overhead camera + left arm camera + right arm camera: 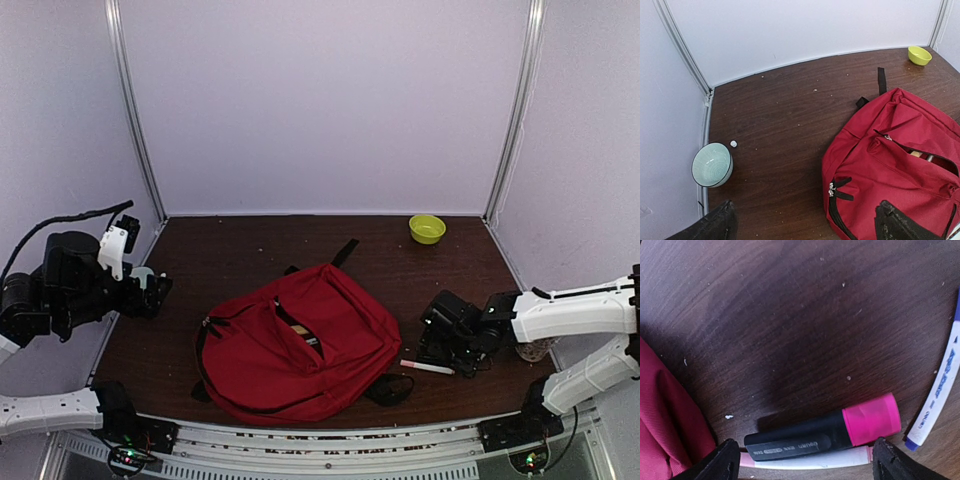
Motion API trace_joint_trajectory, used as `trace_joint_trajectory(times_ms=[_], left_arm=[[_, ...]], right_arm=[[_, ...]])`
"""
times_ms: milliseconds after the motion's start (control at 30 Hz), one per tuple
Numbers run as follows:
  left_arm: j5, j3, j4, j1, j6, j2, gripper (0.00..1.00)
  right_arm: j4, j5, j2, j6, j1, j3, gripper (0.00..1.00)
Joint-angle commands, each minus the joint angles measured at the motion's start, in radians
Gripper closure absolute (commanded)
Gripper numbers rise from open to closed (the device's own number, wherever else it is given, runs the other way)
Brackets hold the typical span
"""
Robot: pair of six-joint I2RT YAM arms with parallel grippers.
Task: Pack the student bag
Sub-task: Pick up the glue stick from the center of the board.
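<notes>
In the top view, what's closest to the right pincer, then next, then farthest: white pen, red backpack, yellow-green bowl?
1. Thin white pen with a pink end, right beside the right pincer.
2. Big dark-red fabric backpack, to its left.
3. Small yellow-green round bowl, far at the back.

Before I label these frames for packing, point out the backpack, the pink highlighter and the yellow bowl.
backpack (300,350), top view, red front panel
pink highlighter (800,440), right wrist view, black barrel
yellow bowl (427,236), top view, near wall
</notes>
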Motion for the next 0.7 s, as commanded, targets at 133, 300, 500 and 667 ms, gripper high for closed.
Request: trace_joint_trajectory(times_ms=[133, 300, 500, 667], left_arm=[[0.014, 0.005, 0.015, -0.003, 0.015, -0.011, 0.02], [0.014, 0.005, 0.015, -0.003, 0.018, -0.009, 0.02], [0.011, 0.004, 0.015, -0.003, 0.018, -0.009, 0.02], [0.010, 0.005, 0.015, -0.003, 0.018, -0.006, 0.02]], right_arm=[[0.108, -0.044, 0.019, 0.071, -0.004, -0.060, 0.07], [0.139, -0.040, 0.070, 0.054, -0.009, -0.059, 0.07], [0.157, -0.006, 0.121, -0.010, -0.036, -0.035, 0.08], [0.124, 0.039, 0.183, -0.083, -0.057, 0.053, 0.08]])
